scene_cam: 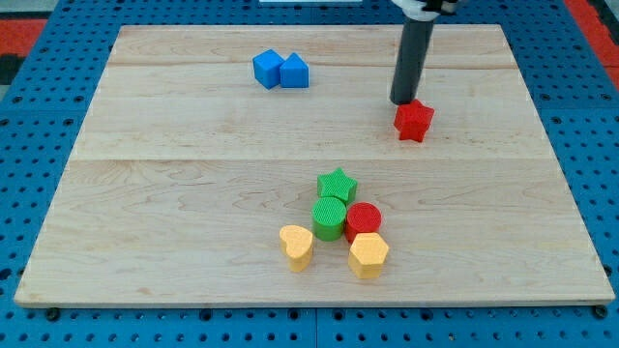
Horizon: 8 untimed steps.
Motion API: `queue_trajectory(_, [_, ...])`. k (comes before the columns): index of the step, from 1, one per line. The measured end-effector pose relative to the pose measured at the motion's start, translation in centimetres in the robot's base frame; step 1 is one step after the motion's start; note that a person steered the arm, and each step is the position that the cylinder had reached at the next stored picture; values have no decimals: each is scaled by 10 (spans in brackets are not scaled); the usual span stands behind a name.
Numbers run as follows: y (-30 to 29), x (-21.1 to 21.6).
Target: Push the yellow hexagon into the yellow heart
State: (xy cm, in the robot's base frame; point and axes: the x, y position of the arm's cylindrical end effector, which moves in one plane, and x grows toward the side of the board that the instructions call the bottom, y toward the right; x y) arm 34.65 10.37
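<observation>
Resting spot: my tip (403, 101) sits at the view's upper right, just behind and apparently touching the red star (414, 121); it is a plain rod, so it has no jaws to open and holds nothing.
Nearest neighbours: two blue blocks (280, 70) lie touching each other well to the view's left of my tip, near the board's top.
Target block: the yellow hexagon (368, 254) lies near the view's bottom centre, well apart from my tip, pressed against the red cylinder (364, 218) above it.
Goal block: the yellow heart (297, 246) sits just to the view's left of the hexagon, with a small gap between them.
Cluster: the green cylinder (329, 217) and green star (337, 184) stand above the heart and hexagon, touching the red cylinder.
Board: the wooden board (155, 193) is bare around the cluster's right side.
Step in hand: I judge the approach is not yet begun.
Doing it well: bring my tip round the red star, down to the hexagon's right side, then push straight leftward through its middle so it slides into the heart without dragging the red cylinder.
</observation>
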Motion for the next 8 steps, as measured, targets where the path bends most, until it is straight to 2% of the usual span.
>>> queue_trajectory(2, [-68, 36])
queue_trajectory(3, [-57, 97])
queue_trajectory(5, [4, 197])
queue_trajectory(6, [6, 236])
queue_trajectory(7, [6, 259])
queue_trajectory(8, [-3, 259])
